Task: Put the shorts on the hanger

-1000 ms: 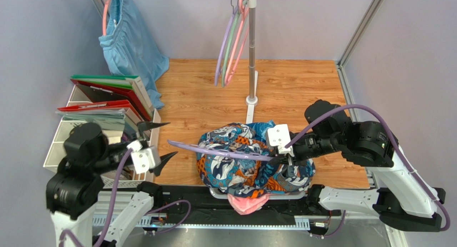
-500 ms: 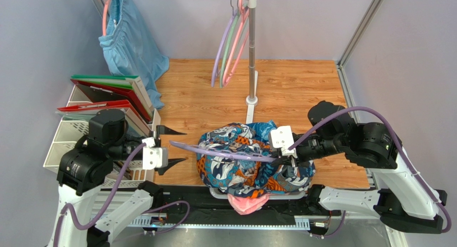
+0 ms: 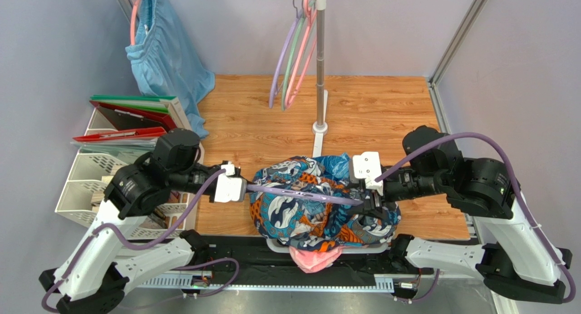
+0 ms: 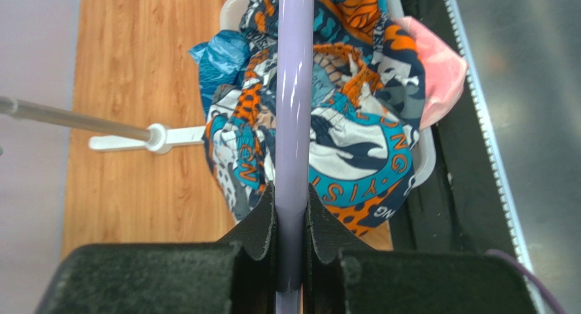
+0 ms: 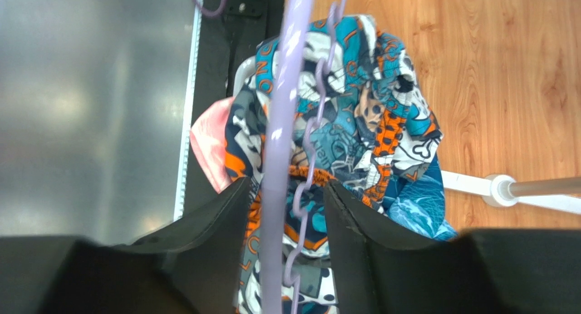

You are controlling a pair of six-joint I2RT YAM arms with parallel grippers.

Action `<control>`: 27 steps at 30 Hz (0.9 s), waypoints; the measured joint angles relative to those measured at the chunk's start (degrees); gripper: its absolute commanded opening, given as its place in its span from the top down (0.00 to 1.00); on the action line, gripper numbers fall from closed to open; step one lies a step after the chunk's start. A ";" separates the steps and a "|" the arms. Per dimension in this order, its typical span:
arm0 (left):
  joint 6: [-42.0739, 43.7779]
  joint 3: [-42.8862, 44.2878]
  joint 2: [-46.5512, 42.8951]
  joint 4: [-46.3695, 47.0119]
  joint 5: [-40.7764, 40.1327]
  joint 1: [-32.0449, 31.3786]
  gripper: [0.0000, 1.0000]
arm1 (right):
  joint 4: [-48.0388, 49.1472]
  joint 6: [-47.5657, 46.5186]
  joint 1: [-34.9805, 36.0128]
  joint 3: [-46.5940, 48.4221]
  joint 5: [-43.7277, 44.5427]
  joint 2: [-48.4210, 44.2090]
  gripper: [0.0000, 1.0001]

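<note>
We noted left claw (image 4: 292, 191) clamped on hanger (image 4: 294, 89) end; right claw (image 5: 286, 191) opening around other end. Hanger hung mid-frame above heaped shorts (image 4: 354, 144). We judged: hold bar level, free one claw for waistband.

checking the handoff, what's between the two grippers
The hanger spans from the left gripper to the right gripper, above the shorts; top view shows it.

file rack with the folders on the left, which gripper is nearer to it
Left. The left gripper is close beside the file rack, gripping one end of the hanger; the right gripper is letting go of the other end, beyond the shorts.
</note>
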 measured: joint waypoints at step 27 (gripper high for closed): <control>-22.47 0.02 6.23 13.90 -1.09 -1.64 0.43 | 9.81 4.11 -0.31 -1.18 10.19 -1.18 1.00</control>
